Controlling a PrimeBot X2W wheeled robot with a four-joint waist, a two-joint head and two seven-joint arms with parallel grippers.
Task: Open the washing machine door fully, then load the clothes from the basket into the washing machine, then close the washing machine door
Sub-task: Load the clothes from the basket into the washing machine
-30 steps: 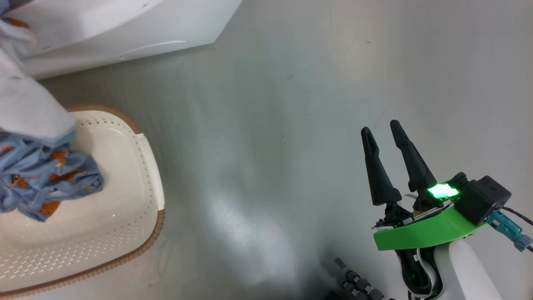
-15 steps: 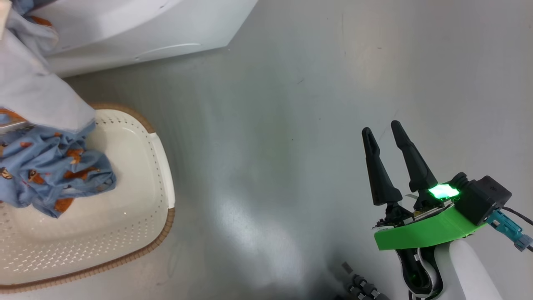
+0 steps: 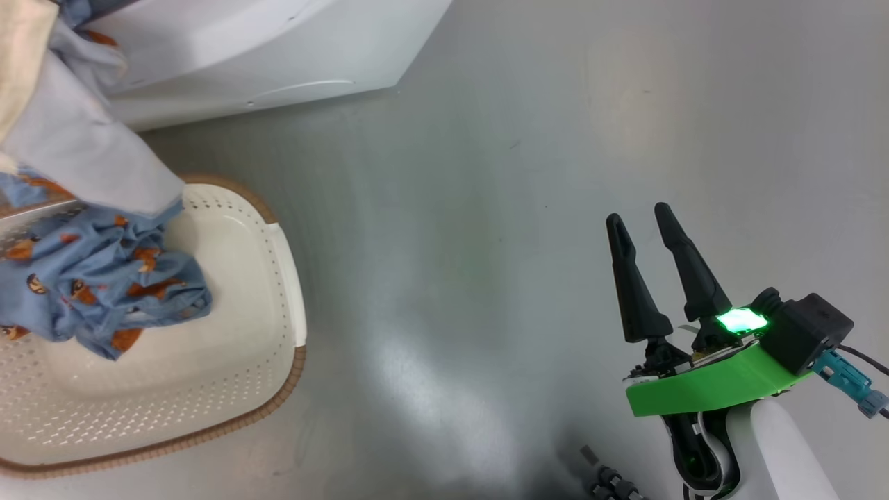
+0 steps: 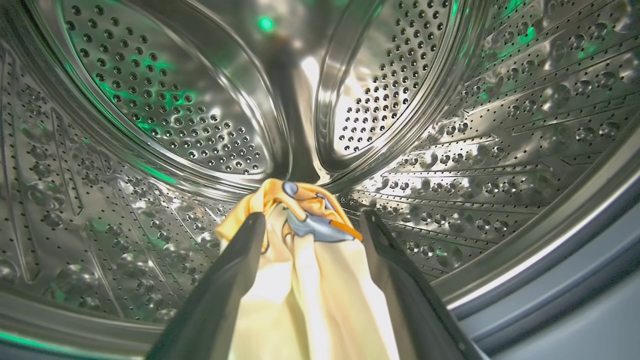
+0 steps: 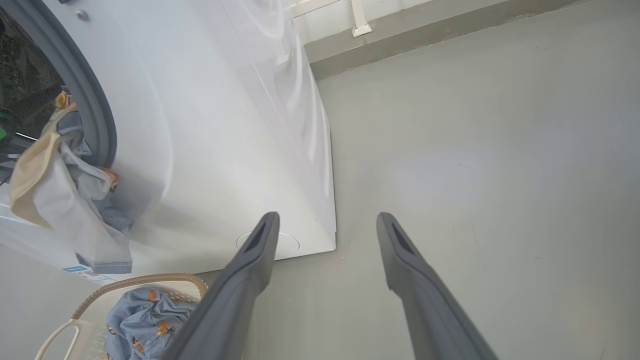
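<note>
We find the clothes in two places. A cream garment (image 4: 310, 290) with an orange, printed end lies inside the steel drum (image 4: 175, 115) of the washing machine (image 3: 278, 48), right between the fingers of the left gripper (image 4: 312, 215). Those fingers stand wide apart and do not pinch it, though we cannot tell whether the cloth rests on them. Perforated drum wall closes round the gripper on every side, and the drum's rim runs near on the right.

At the opening, cream and pale grey pieces (image 5: 65, 200) hang over the grey gasket (image 5: 85, 90) and down the white front. A blue printed garment (image 3: 104, 292), soft and crumpled with orange cartoon figures, lies bunched in the left part of the basket (image 3: 208, 389). The right part of the basket shows bare cream perforated plastic with a brown woven-look rim.

The basket sits on the floor just near of the machine's lower front edge, with the round service flap (image 5: 289, 245) close by. To the right we have broad, open grey floor (image 3: 451, 243), running far to a skirting (image 5: 425, 30). The right gripper (image 3: 637, 212) hangs over it, well apart from the basket and the machine, with its fingers spread and nothing between them.
</note>
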